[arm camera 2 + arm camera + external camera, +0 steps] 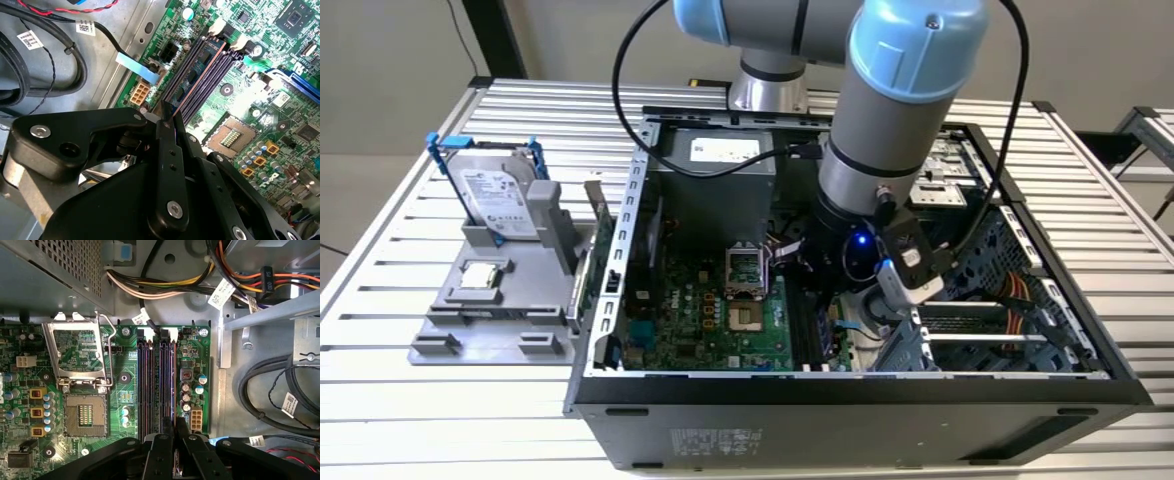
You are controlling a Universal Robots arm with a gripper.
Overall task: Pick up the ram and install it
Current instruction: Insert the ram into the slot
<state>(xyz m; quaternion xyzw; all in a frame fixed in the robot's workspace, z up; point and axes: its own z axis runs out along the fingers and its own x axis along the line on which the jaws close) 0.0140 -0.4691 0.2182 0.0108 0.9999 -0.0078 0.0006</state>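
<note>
My gripper [834, 285] reaches down into the open computer case [854, 385], over the right side of the green motherboard [707, 320]. In both wrist views its black fingers [167, 150] stand almost together. They are shut on the ram [168, 111], which I see edge-on as a thin dark strip poking out past the fingertips. The gripper [175, 427] holds it in line with the long memory slots [156, 380] and over their middle. Whether the ram touches a slot I cannot tell.
The open processor socket [85, 415] lies beside the slots. Cable bundles [280, 390] and a drive cage [974, 340] crowd the case's other side. Outside the case, at the exterior view's left, a grey fixture [480, 330] holds the hard drive [494, 190] and a square silver chip [483, 272].
</note>
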